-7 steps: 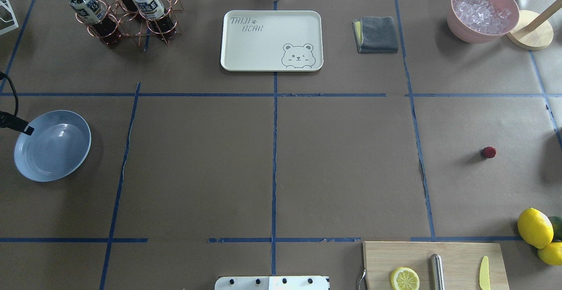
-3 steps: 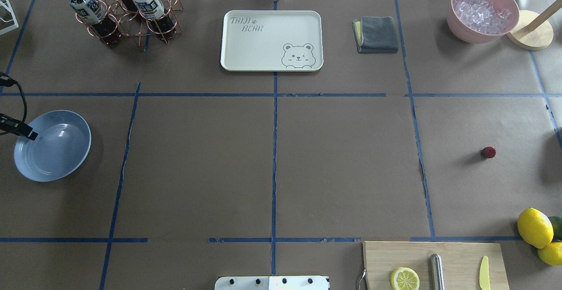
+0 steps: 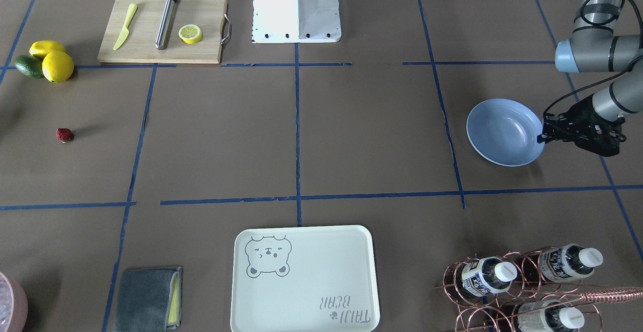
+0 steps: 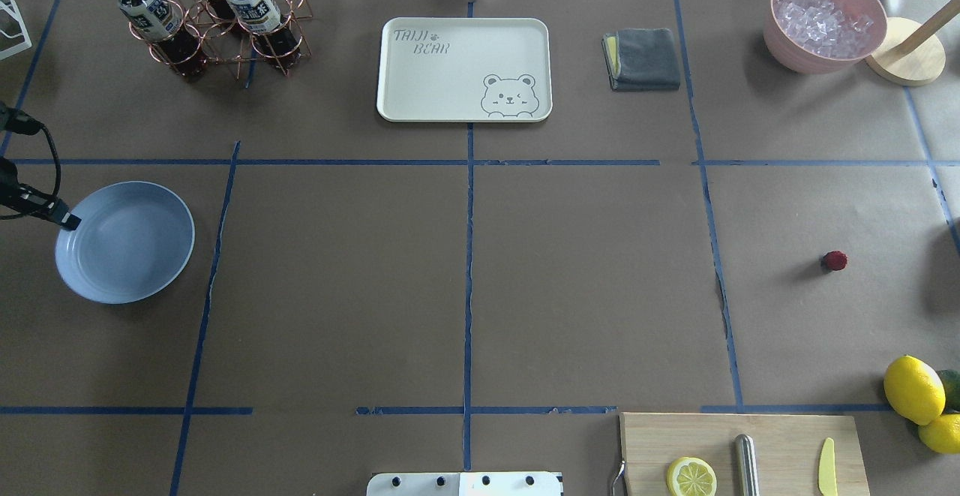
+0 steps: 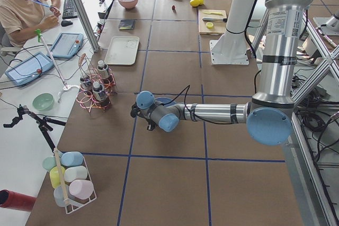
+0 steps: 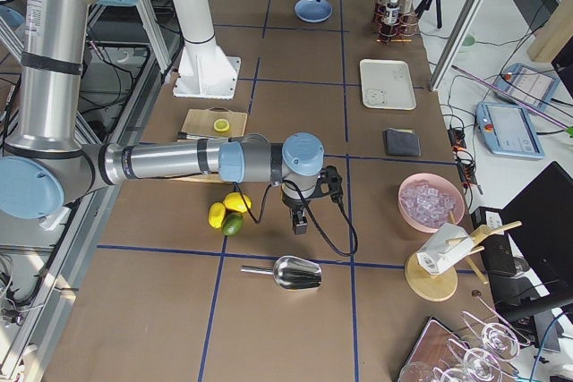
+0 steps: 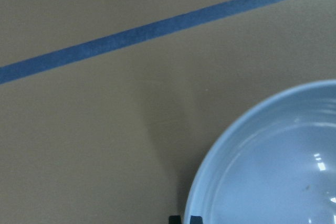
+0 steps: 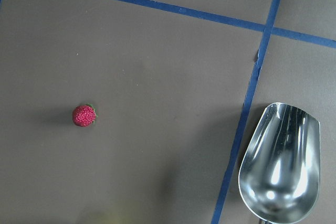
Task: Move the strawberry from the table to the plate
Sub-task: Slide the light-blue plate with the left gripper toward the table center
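Strawberry (image 4: 834, 260) sits loose on the table (image 4: 585, 271) at the robot's right side, well apart from the plate (image 4: 176, 252) at the far left, so I'd judge the pick not yet begun. Your left gripper (image 4: 69, 220) looks pinched on the plate's rim; the right gripper (image 6: 299, 224) hangs over the table near the berry, and its fingers cannot be told as apart or together. Next, set it square over that small berry, close gently, then carry it across to the plate.

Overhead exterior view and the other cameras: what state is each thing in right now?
strawberry, lying on the table, ungrasped
plate, empty, rim pinched by left end effector
right end effector, cannot tell open or shut
pink bowl, full of ice
bottles, capped
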Robot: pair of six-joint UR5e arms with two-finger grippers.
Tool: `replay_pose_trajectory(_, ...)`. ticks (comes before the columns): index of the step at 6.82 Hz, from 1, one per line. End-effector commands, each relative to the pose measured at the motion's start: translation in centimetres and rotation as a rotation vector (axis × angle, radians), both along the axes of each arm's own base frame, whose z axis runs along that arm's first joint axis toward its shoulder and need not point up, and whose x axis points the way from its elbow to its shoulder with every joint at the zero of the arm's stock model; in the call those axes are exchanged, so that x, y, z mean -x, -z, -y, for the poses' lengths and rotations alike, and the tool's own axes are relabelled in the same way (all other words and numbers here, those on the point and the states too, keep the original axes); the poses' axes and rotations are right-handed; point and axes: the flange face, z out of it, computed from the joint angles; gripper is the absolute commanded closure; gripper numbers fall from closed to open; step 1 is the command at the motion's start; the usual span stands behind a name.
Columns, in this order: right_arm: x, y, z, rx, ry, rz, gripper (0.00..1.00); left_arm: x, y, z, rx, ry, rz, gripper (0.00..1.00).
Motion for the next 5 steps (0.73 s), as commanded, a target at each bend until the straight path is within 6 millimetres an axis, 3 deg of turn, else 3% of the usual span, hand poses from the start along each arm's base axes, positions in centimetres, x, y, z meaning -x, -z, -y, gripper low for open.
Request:
replay_pose_trajectory(1, 0.0, 0.2, 0.1, -0.01, 0.003, -0.001, 0.0, -3.0, 12.4, 0.7, 0.128, 0.06, -0.158, 1.0)
replay_pose_trajectory(2, -0.1, 0.1, 0.0, 0.001, -0.004, 0.0, 0.0, -9.5, 19.1, -1.4, 0.241, 0.04, -0.194, 1.0)
replay_pose_trajectory(3, 0.1, 0.4, 0.0, -0.007, 0.002, 0.021, 0.0, -18.0, 26.9, -3.0, 0.347, 0.031, -0.228, 1.0)
replay_pose_trajectory(4, 0.3, 0.7, -0.1, -0.005, 0.002, 0.056, 0.0, -26.3, 32.6, -6.8, 0.38, 0.067, -0.236, 1.0)
replay_pose_trajectory(5, 0.3, 0.9, -0.1, -0.02, 0.008, 0.066, 0.0, -32.4, 35.1, -10.8, 0.403, 0.102, -0.232, 1.0)
